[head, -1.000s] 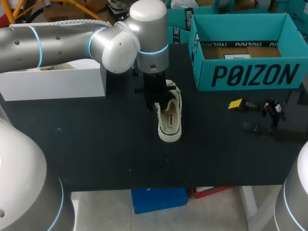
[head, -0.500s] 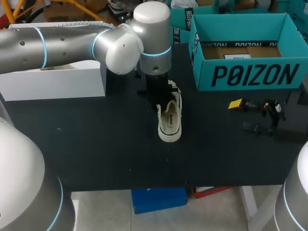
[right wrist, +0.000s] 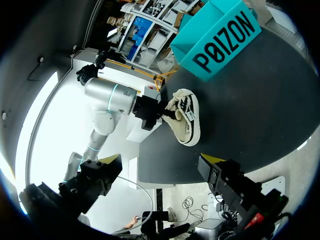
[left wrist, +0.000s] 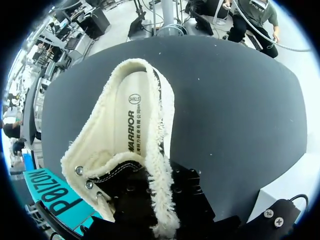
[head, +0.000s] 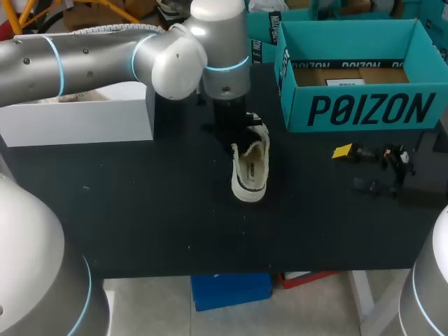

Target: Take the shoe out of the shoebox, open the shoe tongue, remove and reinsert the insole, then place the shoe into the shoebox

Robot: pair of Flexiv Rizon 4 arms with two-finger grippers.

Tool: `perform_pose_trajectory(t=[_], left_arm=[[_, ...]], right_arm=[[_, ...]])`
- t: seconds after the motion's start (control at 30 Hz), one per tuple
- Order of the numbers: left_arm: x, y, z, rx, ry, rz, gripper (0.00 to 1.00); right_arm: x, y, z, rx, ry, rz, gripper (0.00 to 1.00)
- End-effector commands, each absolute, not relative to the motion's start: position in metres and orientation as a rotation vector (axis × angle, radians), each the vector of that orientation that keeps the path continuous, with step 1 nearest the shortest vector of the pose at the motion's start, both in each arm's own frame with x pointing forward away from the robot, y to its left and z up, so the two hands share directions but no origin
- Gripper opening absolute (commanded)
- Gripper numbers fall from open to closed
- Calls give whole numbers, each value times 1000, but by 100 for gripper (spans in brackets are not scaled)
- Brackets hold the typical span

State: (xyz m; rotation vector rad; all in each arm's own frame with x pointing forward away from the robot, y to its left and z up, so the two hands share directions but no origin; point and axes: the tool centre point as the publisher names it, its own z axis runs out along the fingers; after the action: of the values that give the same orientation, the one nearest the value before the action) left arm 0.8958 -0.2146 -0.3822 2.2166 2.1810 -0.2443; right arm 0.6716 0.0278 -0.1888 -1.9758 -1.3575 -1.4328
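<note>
Left arm [head: 84, 59] in from left, wrist vertical, left gripper [head: 236, 140] clamped on tilted shoe [head: 252, 171]; right gripper [head: 357, 168] spread, empty

Dark tabletop [head: 140, 210]. Teal shoebox [head: 364, 108] sits open at the far right corner. White box [head: 77, 122] sits at the far left edge. Shoe [head: 250, 171] is near the middle, between the two and close to the teal one, tipped to one side.
</note>
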Motion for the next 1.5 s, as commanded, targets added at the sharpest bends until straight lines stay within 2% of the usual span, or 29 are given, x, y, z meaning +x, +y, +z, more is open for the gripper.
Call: perform_pose_trajectory(t=[0.03,0.27,0.7,1.5], left_arm=[[892,-209,-335,2220,2157,-211,0],[901,-208,-275,2141,2137,-191,0],[940,-187,-225,1838,2293,-260,0],[1007,3,-203,988,2674,-223,0]], right_arm=[[672,28,-189,-1976,-1357,-1432,100],[672,28,-189,-1976,-1357,-1432,100],[672,28,-189,-1976,-1357,-1432,100],[672,28,-189,-1976,-1357,-1432,100]])
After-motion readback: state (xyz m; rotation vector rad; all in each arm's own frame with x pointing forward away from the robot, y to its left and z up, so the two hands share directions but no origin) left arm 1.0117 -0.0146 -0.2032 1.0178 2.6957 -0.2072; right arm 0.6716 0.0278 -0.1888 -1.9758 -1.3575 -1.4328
